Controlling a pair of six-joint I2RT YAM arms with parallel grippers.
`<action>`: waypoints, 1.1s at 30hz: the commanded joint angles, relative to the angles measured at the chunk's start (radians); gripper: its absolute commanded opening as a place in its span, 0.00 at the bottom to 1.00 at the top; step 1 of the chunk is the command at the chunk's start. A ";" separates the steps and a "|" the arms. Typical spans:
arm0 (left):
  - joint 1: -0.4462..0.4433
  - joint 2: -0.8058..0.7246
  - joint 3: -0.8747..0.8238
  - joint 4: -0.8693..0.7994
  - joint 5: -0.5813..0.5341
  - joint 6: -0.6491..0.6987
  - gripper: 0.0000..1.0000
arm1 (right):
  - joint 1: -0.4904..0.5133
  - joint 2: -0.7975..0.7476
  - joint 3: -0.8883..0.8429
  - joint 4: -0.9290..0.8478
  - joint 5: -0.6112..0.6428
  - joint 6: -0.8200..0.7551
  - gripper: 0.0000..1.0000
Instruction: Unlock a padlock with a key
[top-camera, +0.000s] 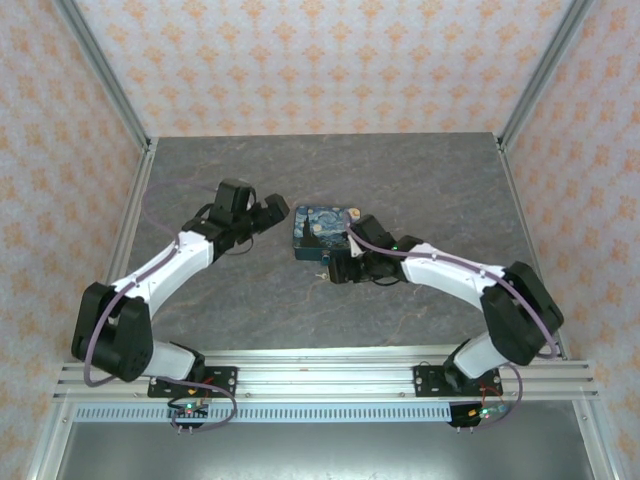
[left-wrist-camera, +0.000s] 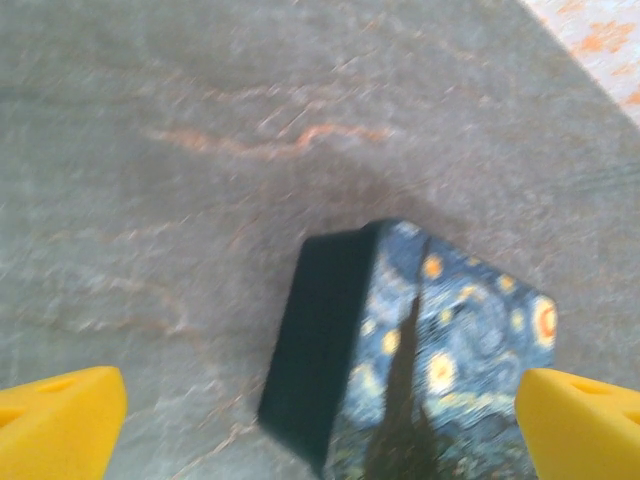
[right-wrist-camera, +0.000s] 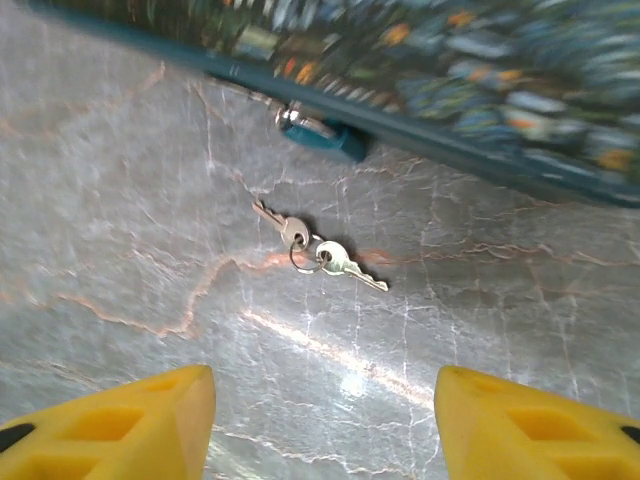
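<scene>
left pincer (left-wrist-camera: 320, 425): wide, near box (left-wrist-camera: 440, 360).
right pincer (right-wrist-camera: 325, 420): wide, over key (right-wrist-camera: 320, 255).
key: on bench (right-wrist-camera: 150, 200), near padlock (right-wrist-camera: 322, 135).
padlock: at box edge.

Dark-blue swirl-patterned box (top-camera: 320, 230), grey marbled table (top-camera: 420, 180), orange-patterned walls (top-camera: 320, 60)

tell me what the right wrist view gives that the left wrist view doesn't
Right wrist: the blue padlock at the box's edge, and two keys on a ring, lying apart on the table. Left wrist: the box's dark side wall and a corner of patterned wallpaper. Both: the swirl-patterned box, grey table, and yellow fingers spread open.
</scene>
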 joint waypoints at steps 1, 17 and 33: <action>-0.003 -0.041 -0.067 -0.010 0.003 -0.039 1.00 | 0.018 0.063 0.066 -0.081 0.063 -0.102 0.56; -0.001 -0.050 -0.080 -0.006 0.020 -0.046 1.00 | 0.036 0.291 0.234 -0.114 0.091 -0.173 0.53; -0.001 -0.016 -0.079 0.024 0.026 -0.056 1.00 | 0.125 0.237 0.146 -0.073 0.124 -0.115 0.45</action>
